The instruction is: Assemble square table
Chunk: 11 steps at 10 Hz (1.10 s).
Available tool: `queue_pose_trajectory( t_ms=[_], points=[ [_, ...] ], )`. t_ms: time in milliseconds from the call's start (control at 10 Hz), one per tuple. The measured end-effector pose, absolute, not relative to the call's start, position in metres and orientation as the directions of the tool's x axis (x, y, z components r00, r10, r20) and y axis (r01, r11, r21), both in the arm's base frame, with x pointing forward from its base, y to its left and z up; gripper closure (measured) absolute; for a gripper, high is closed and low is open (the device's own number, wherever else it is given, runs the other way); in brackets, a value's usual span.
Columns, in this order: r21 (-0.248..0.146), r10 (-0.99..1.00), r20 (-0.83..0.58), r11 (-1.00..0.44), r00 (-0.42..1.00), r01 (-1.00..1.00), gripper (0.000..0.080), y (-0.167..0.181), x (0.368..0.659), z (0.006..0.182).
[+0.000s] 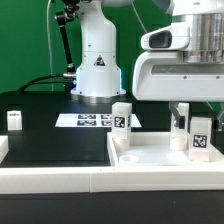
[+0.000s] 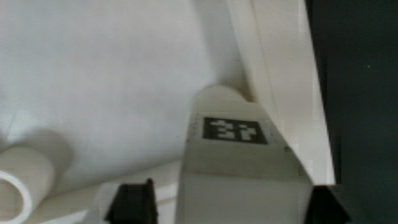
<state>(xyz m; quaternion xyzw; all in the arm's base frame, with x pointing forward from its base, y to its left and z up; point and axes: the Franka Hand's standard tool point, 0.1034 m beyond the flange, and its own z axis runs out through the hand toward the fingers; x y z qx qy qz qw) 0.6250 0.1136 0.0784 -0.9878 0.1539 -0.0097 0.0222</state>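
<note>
The white square tabletop lies rim-up at the front of the black table. A white leg with a black-and-white tag stands inside the tray near the exterior view's right. My gripper hangs over this leg with a finger on either side. In the wrist view the tagged leg lies between the two black fingertips; one touches it and a narrow gap shows at the other. The gripper is open around the leg. The tabletop's rim runs beside the leg.
A second tagged leg stands at the tray's far edge, and a third leg lies at the exterior view's left. The marker board lies before the robot base. A rounded white part shows in the wrist view; I cannot tell what it is.
</note>
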Motion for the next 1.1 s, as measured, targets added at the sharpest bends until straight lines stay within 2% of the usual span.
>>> queue_pose_trajectory(
  t_ms=[100,200,600,900,1100],
  points=[
    [-0.047,-0.305,0.012,-0.951,0.952,-0.304,0.0509,0.1133,0.6250,0.0783],
    [-0.047,-0.316,0.012,-0.948,0.949,-0.315,0.0509,0.1134,0.6250,0.0783],
    [-0.057,-0.587,-0.002,-0.808,0.810,-0.586,0.0509,0.1134,0.6253,0.0781],
    [-0.138,-0.835,-0.029,-0.542,0.550,-0.829,0.0509,0.1083,0.6239,0.0779],
    [-0.133,-0.941,-0.075,-0.318,0.329,-0.939,0.0509,0.1091,0.6238,0.0777]
  ],
)
